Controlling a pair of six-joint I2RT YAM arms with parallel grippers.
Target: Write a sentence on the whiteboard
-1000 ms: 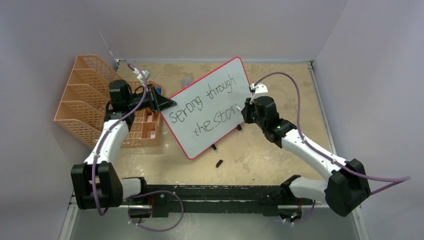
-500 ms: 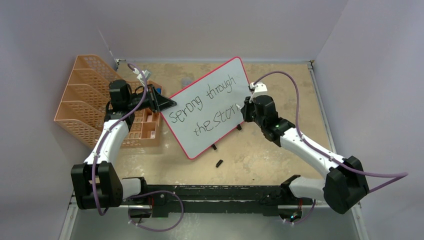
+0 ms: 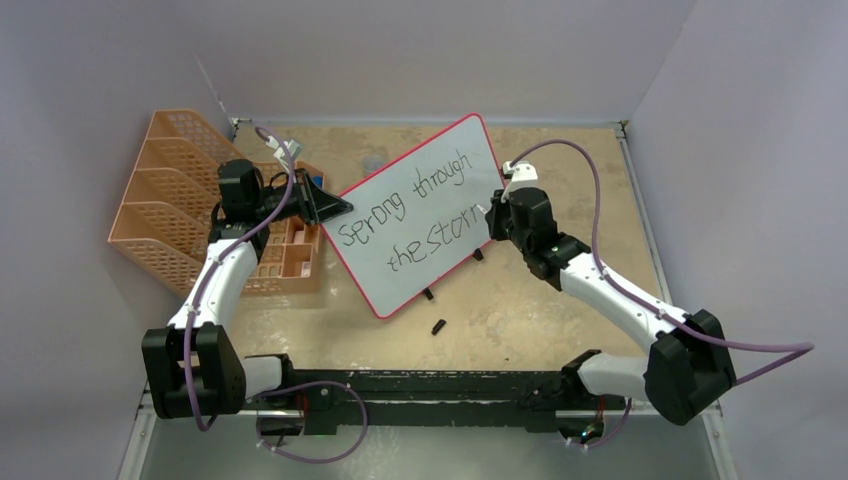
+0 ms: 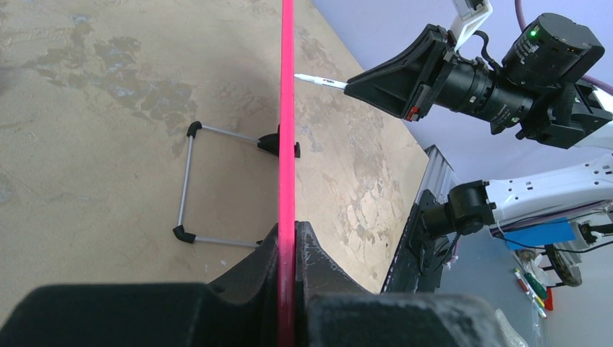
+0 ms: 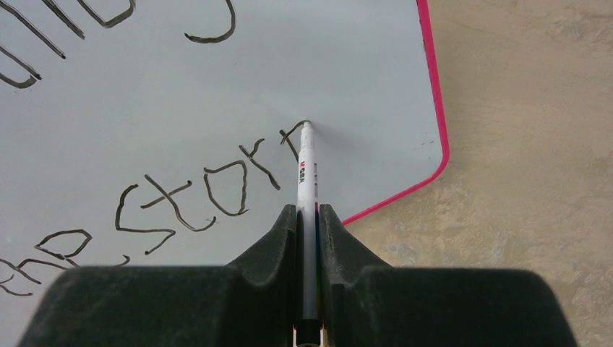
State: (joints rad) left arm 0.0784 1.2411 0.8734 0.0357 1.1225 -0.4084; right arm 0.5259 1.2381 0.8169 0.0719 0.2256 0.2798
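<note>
Left gripper: pinching the whiteboard's pink edge; the board stands mid-table.
Sentence: "the stor" written, last letter starting.
Right gripper: clamped on the pen, tip touching the board.
Advice: light, even strokes; left side braces firmly.

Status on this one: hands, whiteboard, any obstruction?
Left hand shut on whiteboard edge. Right hand shut on marker, tip at end of sentence. Nothing blocking.

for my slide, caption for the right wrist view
Clamped marker with its tip on the whiteboard, at the fresh stroke after "stor"
</note>
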